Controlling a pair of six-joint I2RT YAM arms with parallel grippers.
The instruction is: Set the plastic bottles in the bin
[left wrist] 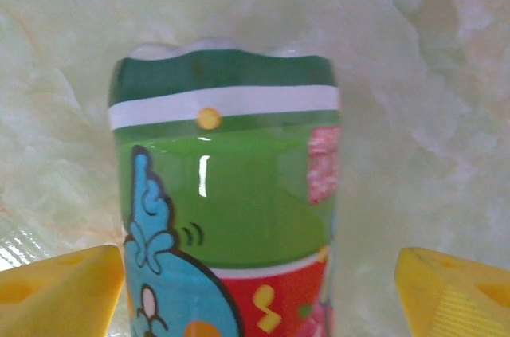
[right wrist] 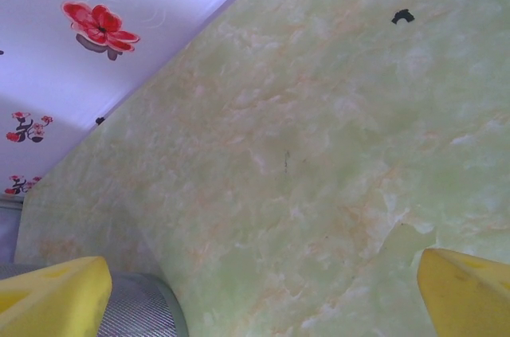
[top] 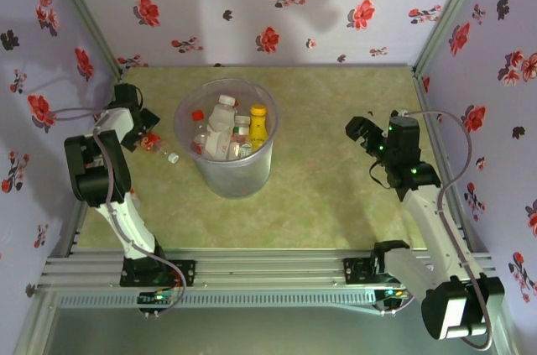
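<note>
A plastic bottle [top: 156, 143] with a red label and white cap lies on the table left of the bin [top: 235, 180]. My left gripper [top: 143, 132] is down over it. In the left wrist view the bottle [left wrist: 231, 193], with a green, red and blue label, stands between the yellow fingertips [left wrist: 64, 289]. The left one is against it and the right one stands apart, so the left gripper [left wrist: 259, 277] is open. The bin holds several bottles, among them a yellow one [top: 258, 123] and a white-capped one [top: 223, 117]. My right gripper [top: 362, 132] hangs open and empty right of the bin.
Flowered walls close in the back and both sides. In the right wrist view the right gripper [right wrist: 263, 293] looks down on bare green tabletop [right wrist: 319, 154], with a grey curved rim [right wrist: 155, 305] at the lower left.
</note>
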